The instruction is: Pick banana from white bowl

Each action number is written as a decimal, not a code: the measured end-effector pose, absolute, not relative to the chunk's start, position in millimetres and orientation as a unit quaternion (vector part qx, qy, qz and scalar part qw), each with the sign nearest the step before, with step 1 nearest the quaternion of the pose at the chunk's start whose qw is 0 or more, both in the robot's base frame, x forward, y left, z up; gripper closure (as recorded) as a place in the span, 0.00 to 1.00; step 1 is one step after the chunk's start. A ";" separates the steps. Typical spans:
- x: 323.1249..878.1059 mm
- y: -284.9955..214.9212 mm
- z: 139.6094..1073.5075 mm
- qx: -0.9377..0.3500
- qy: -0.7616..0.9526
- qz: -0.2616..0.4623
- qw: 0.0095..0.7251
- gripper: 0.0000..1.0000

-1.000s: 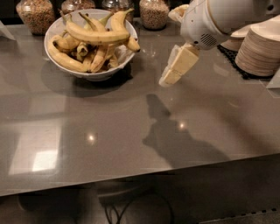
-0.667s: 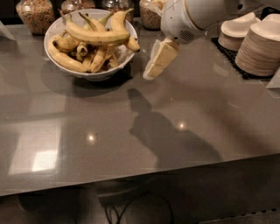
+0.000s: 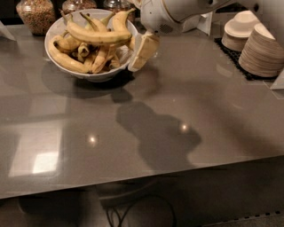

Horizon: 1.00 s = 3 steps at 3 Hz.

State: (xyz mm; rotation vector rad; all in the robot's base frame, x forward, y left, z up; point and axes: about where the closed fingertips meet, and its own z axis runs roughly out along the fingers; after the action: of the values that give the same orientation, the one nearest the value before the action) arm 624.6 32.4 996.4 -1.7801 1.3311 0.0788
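The banana point(image 3: 95, 36) lies across the top of the pile in the white bowl point(image 3: 100, 76), far left on the table point(image 3: 186, 102); my gripper point(image 3: 141, 55) hangs just beside the bowl's right rim; whether it's open, I cannot tell.

The tool point(image 3: 143, 53) is hanging over the counter point(image 3: 199, 111), at the right rim of the white bowl point(image 3: 104, 76), which is sitting on the counter just left of the tool. The banana point(image 3: 95, 37) is lying across the top of the other bananas point(image 3: 66, 60) in the bowl, left of the tool. Jars point(image 3: 35, 13) are standing behind the bowl, further left. Well to the tool's right, a stack of plates point(image 3: 264, 53) is sitting with a stack of small bowls point(image 3: 239, 31) just behind it.
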 end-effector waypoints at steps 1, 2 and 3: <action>648.9 70.3 990.0 -0.743 0.499 0.043 0.444 0.19; 668.8 104.3 984.4 -0.759 0.472 0.055 0.444 0.40; 693.2 138.4 973.4 -0.773 0.452 0.063 0.440 0.41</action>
State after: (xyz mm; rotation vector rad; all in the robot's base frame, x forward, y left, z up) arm 693.2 138.4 973.4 -1.9207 1.1237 0.1558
